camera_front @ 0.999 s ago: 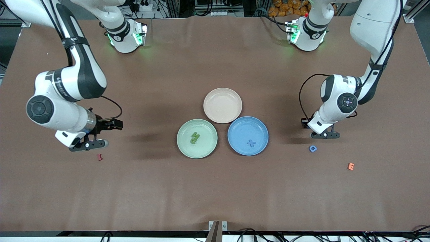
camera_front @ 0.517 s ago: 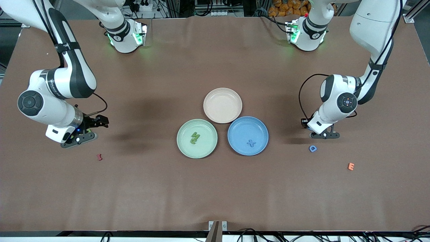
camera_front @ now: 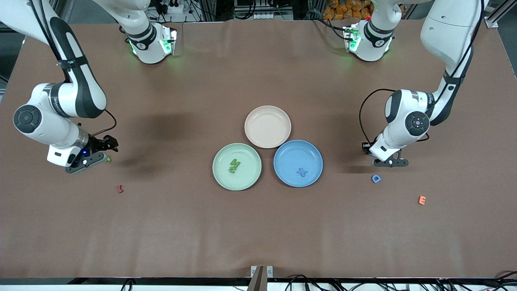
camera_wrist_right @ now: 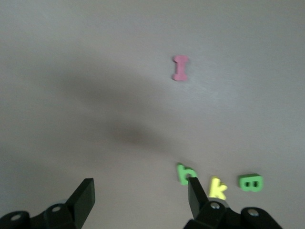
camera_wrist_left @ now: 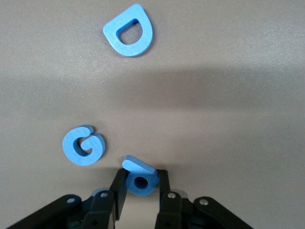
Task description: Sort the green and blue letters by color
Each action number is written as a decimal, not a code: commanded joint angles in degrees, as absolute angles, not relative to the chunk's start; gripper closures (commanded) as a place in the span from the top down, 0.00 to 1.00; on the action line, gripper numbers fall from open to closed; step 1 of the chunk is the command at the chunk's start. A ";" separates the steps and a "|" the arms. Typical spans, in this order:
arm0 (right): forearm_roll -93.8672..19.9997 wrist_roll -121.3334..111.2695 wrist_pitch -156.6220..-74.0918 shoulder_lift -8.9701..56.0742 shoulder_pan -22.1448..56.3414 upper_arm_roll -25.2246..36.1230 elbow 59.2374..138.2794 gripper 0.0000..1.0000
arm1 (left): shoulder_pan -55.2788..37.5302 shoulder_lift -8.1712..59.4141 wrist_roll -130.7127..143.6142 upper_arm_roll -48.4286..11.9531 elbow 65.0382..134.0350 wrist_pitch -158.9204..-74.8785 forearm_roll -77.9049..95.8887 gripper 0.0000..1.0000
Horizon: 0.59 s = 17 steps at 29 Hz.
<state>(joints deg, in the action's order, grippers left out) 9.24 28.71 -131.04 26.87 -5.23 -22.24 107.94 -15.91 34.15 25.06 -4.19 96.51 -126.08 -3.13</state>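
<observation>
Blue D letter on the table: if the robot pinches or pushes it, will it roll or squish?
The blue D lies flat on the table, so it probably won't roll. A push would likely just slide it. It looks like thick foam, so it is probably light and a bit squishy when pinched.

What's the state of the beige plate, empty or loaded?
Empty. In the front view the beige plate shows only bare surface, with no letter on it.
</observation>
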 commanded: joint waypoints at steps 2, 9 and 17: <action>8.35 38.74 -130.60 29.79 -1.94 -23.55 103.72 0.00 | -11.35 28.92 16.44 -4.75 103.00 -125.59 -5.70 0.87; 8.35 47.71 -130.69 33.13 2.89 -23.64 99.59 0.00 | -7.04 27.34 11.08 -4.83 106.34 -126.56 -9.67 0.87; 8.44 54.75 -131.04 37.00 6.85 -23.56 95.10 0.00 | -3.17 25.40 4.22 -4.75 112.67 -133.94 -9.67 0.86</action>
